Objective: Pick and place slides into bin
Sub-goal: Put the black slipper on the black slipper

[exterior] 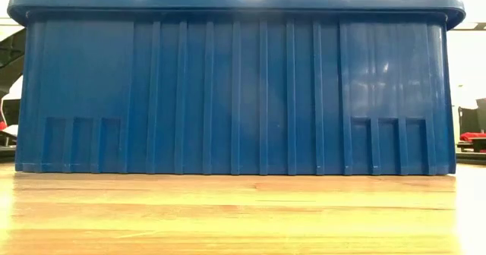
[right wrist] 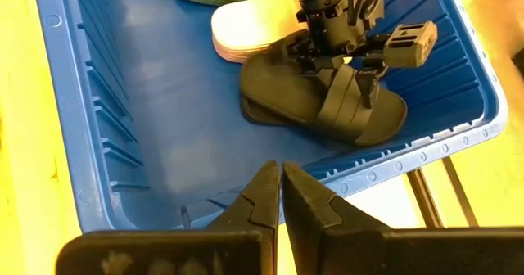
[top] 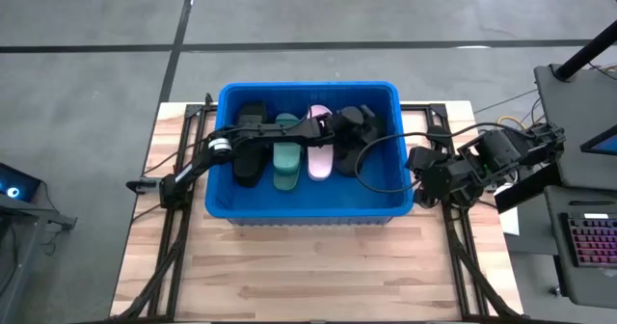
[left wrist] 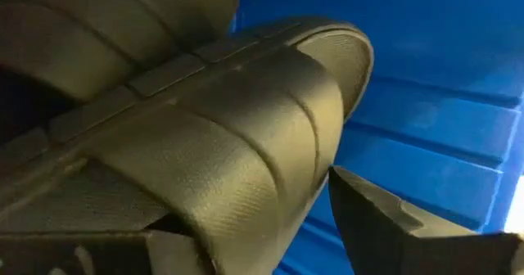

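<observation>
Left claw point(right wrist: 344, 58) clamped over strap of black slide point(right wrist: 327, 95), low inside bin point(top: 222, 150), upper centre-right of high view; long axis crosswise to claw. Right claw point(right wrist: 281, 195) shut, empty, outside rim.

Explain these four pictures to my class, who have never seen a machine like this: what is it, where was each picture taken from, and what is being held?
This is a robot with two dark jointed arms at a wooden table, each ending in a two-finger gripper. One picture looks straight down from above. One looks level across the tabletop and sees only the outer wall of the large blue ribbed plastic bin. The other two come from cameras on each arm's wrist.

Inside the bin lie rubber slide sandals: a black one, a dark green one, a light pink one and a black slide on the right.

The left gripper reaches into the bin and clasps that right-hand black slide by its wide strap. The right gripper waits beside the bin, fingers shut, holding nothing.
</observation>
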{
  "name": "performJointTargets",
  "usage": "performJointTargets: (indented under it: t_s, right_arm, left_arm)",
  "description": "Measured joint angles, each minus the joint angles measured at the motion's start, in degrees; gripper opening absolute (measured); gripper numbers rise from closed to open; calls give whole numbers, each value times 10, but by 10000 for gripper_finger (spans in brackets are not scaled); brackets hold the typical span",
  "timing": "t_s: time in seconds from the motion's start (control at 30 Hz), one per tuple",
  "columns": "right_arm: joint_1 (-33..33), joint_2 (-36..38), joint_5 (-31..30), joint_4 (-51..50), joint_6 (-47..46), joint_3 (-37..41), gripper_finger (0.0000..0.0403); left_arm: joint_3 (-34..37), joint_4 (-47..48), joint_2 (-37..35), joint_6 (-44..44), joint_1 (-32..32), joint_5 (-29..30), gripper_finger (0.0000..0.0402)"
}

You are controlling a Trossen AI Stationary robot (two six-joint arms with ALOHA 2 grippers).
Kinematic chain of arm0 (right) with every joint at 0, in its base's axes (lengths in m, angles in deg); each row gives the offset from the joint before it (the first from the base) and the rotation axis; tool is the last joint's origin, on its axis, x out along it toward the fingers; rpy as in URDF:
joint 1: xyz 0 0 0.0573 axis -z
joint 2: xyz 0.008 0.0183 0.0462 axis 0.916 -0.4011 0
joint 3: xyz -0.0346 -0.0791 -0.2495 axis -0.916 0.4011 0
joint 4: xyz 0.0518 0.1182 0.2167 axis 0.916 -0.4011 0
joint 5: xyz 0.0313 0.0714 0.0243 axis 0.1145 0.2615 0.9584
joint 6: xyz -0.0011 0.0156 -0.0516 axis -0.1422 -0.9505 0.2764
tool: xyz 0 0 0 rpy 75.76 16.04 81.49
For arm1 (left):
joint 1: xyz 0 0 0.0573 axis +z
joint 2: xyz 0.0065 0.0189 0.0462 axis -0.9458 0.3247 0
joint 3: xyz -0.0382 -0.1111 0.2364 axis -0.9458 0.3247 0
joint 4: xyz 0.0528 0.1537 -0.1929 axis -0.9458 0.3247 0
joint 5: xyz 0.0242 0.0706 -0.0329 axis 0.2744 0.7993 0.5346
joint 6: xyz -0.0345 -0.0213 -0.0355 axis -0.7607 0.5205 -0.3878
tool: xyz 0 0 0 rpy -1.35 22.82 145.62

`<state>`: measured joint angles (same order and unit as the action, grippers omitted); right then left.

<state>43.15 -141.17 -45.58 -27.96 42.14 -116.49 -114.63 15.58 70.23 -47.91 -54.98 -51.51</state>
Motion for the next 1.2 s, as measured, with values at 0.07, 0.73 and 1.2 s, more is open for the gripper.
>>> performJointTargets:
  t_s: [0.07,0.73,1.2]
  right_arm:
    - [0,0,0,0,0,0,8]
    - [0,1,2,0,8,0,8]
    - [0,1,2,0,15,-1,8]
  left_arm:
    - [5,-1,0,0,0,-2,160]
    - [6,-29,-3,56,1,-28,160]
    - [10,11,-5,74,10,-152,160]
